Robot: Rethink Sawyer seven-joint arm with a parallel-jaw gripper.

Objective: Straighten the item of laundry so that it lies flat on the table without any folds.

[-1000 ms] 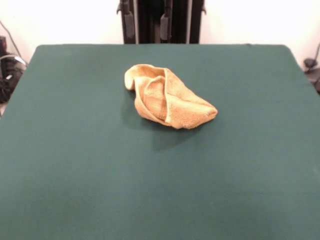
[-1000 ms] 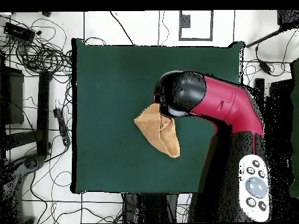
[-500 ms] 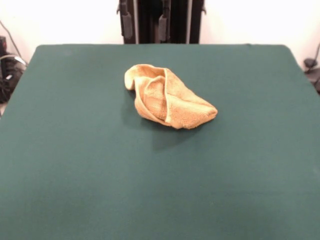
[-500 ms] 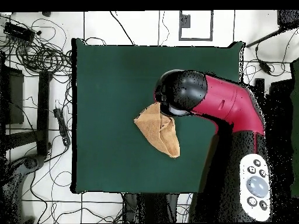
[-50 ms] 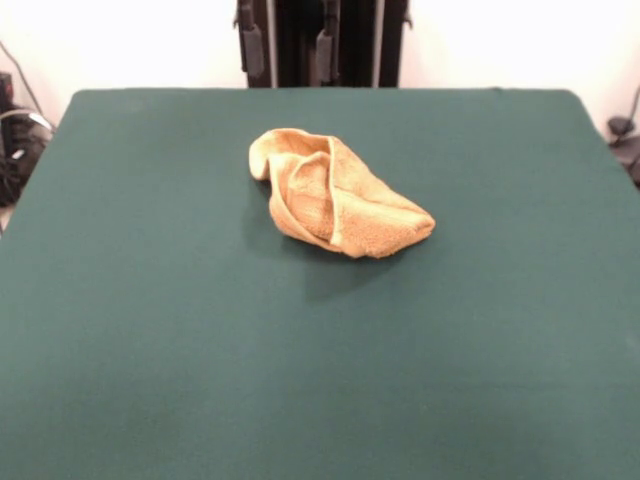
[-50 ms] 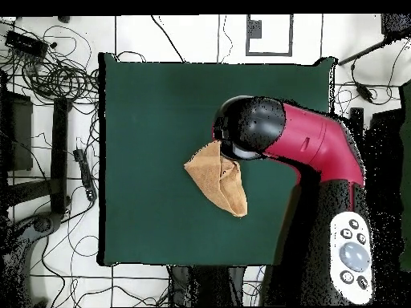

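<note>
From my station, the near half of the dark green counter (image 5: 200,380) is plain felt. Past that, a little beyond the middle, I see the golden terry-cloth towel (image 5: 335,197) bunched in a folded heap, one end curled up, the other tapering to a blunt corner, with a paler hem running across it. From overhead, the towel (image 6: 218,183) forms a wedge, and the red and black arm (image 6: 297,140) hangs over its edge. The pincer is hidden beneath the arm's head; I cannot tell its state.
</note>
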